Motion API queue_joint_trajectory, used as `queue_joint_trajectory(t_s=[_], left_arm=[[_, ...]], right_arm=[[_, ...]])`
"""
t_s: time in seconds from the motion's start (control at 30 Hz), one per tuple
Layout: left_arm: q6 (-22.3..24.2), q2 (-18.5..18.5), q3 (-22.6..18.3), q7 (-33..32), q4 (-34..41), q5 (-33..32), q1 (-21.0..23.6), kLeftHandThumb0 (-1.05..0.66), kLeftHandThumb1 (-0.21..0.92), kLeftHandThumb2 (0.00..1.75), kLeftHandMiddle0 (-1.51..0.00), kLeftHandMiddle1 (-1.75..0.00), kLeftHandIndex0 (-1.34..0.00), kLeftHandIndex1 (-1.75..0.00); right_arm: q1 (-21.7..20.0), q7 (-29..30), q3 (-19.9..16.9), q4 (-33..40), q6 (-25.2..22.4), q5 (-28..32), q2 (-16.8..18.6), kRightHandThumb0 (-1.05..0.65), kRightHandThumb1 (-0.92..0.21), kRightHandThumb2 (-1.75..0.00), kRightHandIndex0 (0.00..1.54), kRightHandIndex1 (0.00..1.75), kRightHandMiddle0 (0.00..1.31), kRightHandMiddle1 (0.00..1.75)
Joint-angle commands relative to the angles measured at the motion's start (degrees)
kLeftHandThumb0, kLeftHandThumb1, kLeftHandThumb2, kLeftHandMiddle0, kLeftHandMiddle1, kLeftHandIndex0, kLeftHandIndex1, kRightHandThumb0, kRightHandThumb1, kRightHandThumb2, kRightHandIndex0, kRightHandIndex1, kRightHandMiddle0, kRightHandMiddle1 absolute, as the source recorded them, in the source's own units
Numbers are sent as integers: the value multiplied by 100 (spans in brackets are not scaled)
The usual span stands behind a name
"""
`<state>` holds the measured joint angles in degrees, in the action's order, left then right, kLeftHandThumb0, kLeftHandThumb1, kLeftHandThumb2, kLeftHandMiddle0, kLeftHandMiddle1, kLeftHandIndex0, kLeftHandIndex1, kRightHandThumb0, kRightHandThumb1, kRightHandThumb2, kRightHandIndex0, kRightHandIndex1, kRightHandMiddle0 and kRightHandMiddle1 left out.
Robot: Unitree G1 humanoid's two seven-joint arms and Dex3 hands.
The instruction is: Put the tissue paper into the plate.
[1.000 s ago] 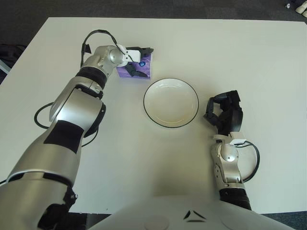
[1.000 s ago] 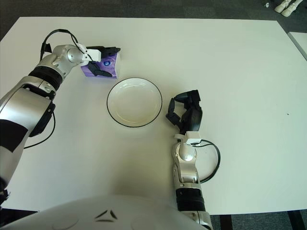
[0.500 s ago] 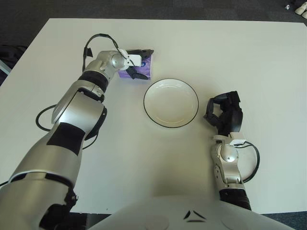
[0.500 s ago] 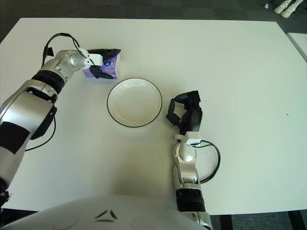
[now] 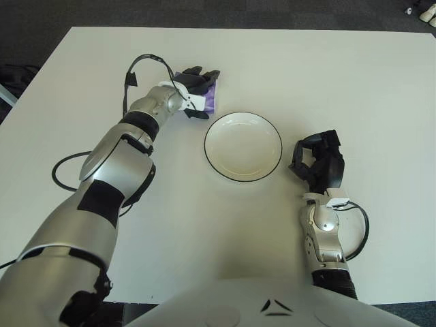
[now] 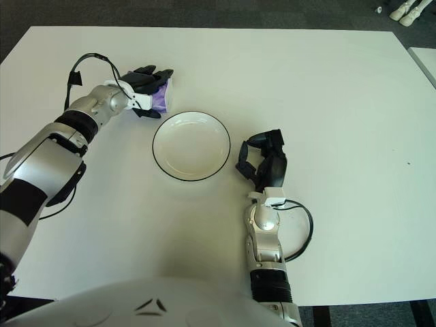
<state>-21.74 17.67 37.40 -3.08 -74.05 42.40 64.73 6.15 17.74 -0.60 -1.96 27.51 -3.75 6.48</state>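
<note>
Since a second ago my left hand [image 5: 196, 88] has rolled over the small purple tissue paper packet [image 5: 210, 97], black fingers [image 6: 146, 74] now spread open over it so only its right edge shows — the packet is just off the upper-left rim of the round white plate with the thin black rim [image 5: 243, 146], not in it. My right hand [image 6: 264, 161] shows to the right of the plate over the white table [image 5: 354, 88], fingers curled on nothing.
</note>
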Motion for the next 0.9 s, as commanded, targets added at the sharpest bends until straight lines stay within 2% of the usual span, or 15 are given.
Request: queue_joint_trajectory(t_s=[0.0,0.2,0.47,0.63,0.7,0.73,0.83,0.87], left_arm=[[206,-206,522,-256,-428,559,-986,-92,44,76,-3,-2,0,0],[323,-222,603,-578,-484,580,-1002,-98,49,73,-1,-1,0,0],[367,-217,673,-656,-514,549,-1035,-101,58,64,0,0,0,0],[544,-272,554,-129,-562,387,-1039,-94,51,69,-3,-3,0,-1],[606,-297,491,43,-573,321,-1029,-90,45,76,-3,-9,0,-4],[629,-307,458,112,-576,290,-1025,-87,41,79,-2,-24,0,-11],[660,-328,386,247,-579,219,-1017,-82,36,84,-1,-48,0,-23],[667,-334,369,283,-579,200,-1014,-79,34,86,0,-64,0,-39]], right_arm=[[484,45,-70,-217,-227,-1,145,-42,-55,-103,67,161,43,175],[486,40,-73,-212,-191,-20,124,-42,-52,-106,68,163,45,175],[487,34,-61,-191,-205,-4,138,-42,-51,-108,69,164,46,175],[543,-26,-34,-99,-272,64,144,-42,-52,-107,68,163,45,175],[553,-27,-32,-84,-282,69,151,-42,-53,-106,68,163,45,175],[558,-25,-32,-77,-286,68,156,-42,-53,-106,68,163,45,175],[568,-6,-35,-65,-285,55,169,-42,-53,-106,68,163,45,175],[569,1,-35,-64,-282,50,172,-42,-53,-106,68,164,45,175]])
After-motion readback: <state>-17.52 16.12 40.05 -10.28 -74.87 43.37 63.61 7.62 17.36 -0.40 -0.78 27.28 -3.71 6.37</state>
